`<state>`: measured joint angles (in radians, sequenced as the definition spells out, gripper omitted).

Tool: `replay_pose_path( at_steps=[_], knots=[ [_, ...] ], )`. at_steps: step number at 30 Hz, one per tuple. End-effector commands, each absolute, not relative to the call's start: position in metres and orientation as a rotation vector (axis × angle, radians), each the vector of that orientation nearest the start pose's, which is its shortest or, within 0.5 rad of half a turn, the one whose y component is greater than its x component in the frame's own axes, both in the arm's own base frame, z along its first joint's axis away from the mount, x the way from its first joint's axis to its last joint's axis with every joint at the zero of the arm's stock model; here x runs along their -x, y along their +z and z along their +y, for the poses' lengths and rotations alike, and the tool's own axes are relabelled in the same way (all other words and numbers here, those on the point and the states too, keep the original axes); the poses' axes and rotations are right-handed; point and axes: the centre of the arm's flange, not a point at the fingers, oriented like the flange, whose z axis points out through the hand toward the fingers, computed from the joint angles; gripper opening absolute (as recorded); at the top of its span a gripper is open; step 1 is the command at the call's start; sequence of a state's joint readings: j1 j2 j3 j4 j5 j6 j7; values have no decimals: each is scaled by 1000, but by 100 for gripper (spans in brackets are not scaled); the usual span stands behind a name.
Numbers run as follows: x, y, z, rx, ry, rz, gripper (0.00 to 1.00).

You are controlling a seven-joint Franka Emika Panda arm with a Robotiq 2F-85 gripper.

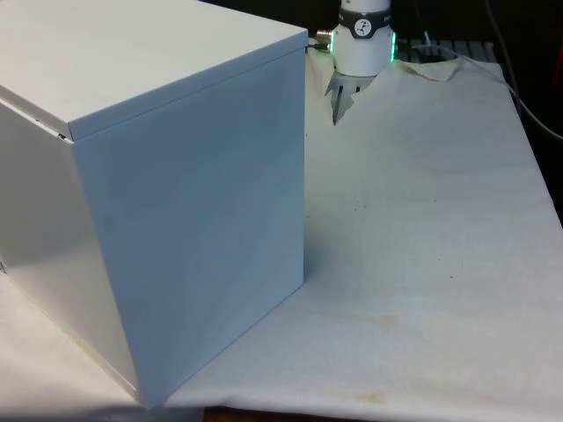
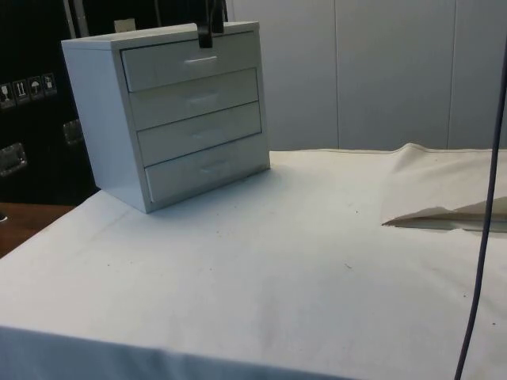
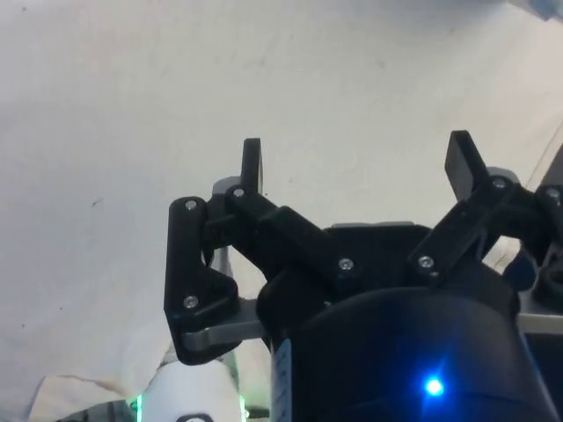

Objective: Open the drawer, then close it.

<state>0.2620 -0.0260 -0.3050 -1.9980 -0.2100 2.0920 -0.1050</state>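
Black two-finger gripper point(image 3: 356, 158) spread wide, holding nothing, above bare white cloth point(image 3: 132, 97). White 4-drawer chest point(image 2: 170, 111) shut, standing well apart. Could slip off the slim top handle point(image 2: 200, 59) if approached off-centre.

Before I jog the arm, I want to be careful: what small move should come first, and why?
Probably lower the end effector, fingers spread and empty, towards the top drawer's handle. All four drawers of the white chest of drawers look shut, and in the side view the end effector sits at the chest's top front edge, just above that handle.
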Motion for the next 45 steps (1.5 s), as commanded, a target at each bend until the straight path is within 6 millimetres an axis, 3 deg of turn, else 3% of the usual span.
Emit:
replay_pose_path(
  at_steps=[1,16,27,41,45],
  knots=[
    [-560,483,-39,3323,-209,-271,100],
    [-567,485,-55,3337,-277,-340,100],
    [-585,460,-62,3361,-304,-440,100],
    [-588,457,-76,3387,-299,-513,100],
    [-598,448,-78,3410,-301,-568,100]
  ],
)
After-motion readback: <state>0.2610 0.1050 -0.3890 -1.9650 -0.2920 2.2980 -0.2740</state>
